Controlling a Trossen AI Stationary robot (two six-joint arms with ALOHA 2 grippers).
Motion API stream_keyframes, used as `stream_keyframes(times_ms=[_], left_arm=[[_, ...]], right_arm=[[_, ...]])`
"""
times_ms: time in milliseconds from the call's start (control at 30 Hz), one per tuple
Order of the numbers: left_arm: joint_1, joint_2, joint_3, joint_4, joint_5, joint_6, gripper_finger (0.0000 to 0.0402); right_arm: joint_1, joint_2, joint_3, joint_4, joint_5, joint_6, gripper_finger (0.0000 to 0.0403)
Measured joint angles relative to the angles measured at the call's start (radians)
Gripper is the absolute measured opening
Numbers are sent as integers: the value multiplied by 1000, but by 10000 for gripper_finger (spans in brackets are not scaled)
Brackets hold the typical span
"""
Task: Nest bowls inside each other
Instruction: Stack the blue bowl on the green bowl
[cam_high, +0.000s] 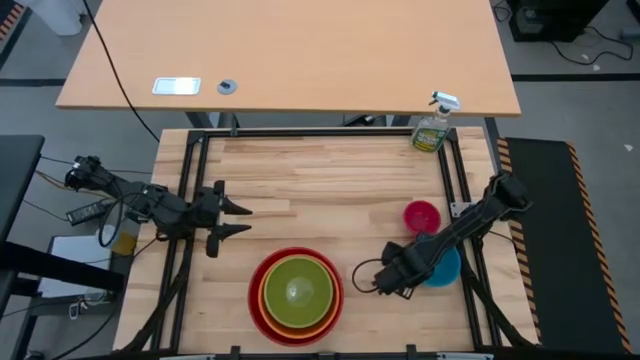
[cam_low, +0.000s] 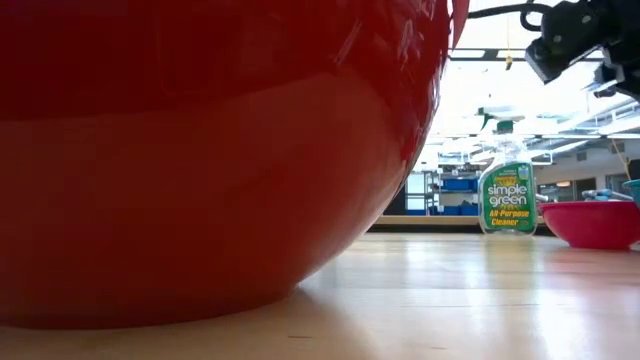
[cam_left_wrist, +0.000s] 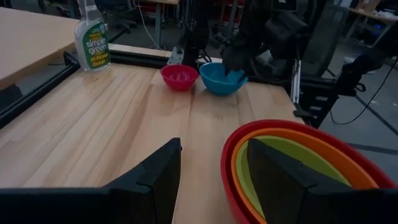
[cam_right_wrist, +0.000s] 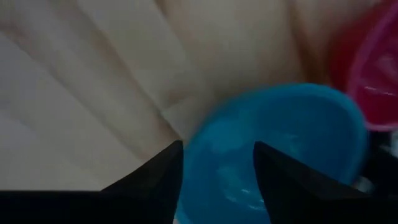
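The red bowl (cam_high: 262, 315) stands near the table's front edge, with the orange bowl (cam_high: 270, 290) and the green bowl (cam_high: 298, 290) nested in it. To the right, the small pink bowl (cam_high: 421, 215) and the blue bowl (cam_high: 447, 268) sit side by side on their bases. My right gripper (cam_right_wrist: 217, 174) points steeply down over the blue bowl (cam_right_wrist: 280, 143), open, with the bowl's rim below the gap between its fingers. I cannot tell whether it touches the bowl. My left gripper (cam_high: 240, 218) is open above the table, left of the red stack (cam_left_wrist: 298, 168).
A green spray bottle (cam_high: 433, 128) stands at the table's far right corner, behind the pink bowl (cam_left_wrist: 179, 76). A black frame (cam_high: 320, 133) runs around the work surface. Bare wood lies across the table's middle and far left (cam_high: 300, 180).
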Motion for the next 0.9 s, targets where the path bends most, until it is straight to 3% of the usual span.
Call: stream_keyframes(times_ms=[267,467,667,900], left_arm=[[0,0,0,5,0,1,188],[0,0,0,5,0,1,188],[0,0,0,5,0,1,188],[0,-1,0,5,0,2,188]], right_arm=[[-1,2,-3,-2,-10,141,247],[-1,2,-114,90,-73,172,232],[-1,3,-199,195,-114,163,158],[-1,3,-134,173,-103,101,27]])
